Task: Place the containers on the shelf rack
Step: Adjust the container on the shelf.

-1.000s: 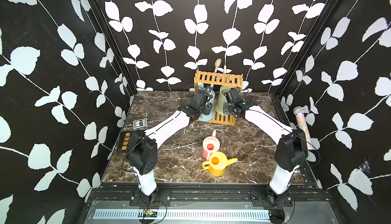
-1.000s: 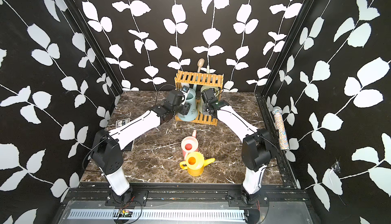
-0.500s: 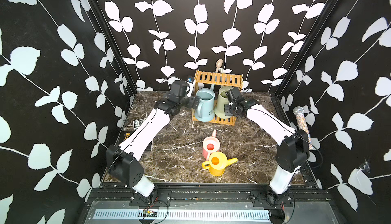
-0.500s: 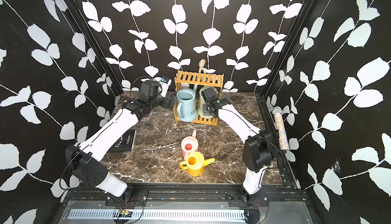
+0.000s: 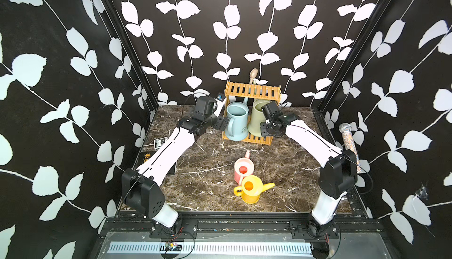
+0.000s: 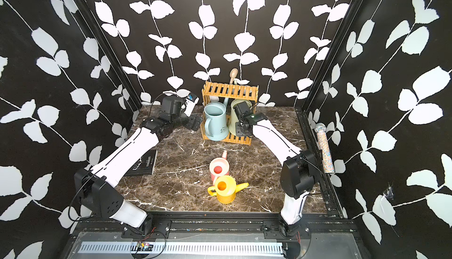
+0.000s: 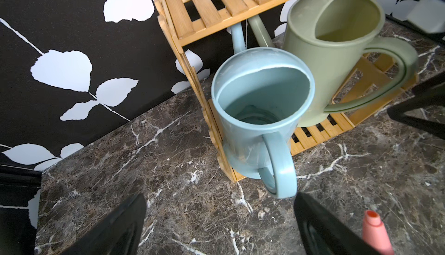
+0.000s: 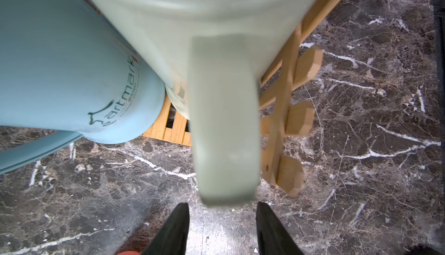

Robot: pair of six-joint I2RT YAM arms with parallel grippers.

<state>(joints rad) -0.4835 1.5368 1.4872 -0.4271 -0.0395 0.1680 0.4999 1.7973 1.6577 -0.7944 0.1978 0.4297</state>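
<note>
Both claws empty
Wide apart, left claw point(image 7: 220, 194) beside smooth blue can point(image 7: 243, 143); right claw point(image 8: 221, 204) parted, just off green can point(image 8: 204, 13)'s curved handle

Table point(image 5: 208, 172) bears rack point(image 5: 252, 90), pink can point(image 5: 243, 169), yellow can point(image 5: 250, 191), book point(image 6: 144, 165).

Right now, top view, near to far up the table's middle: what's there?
Small yellow plastic watering can → small pink plastic watering can → light-brown slatted wooden shelf rack, holding tall pale blue watering can and tall sage green watering can.
</note>
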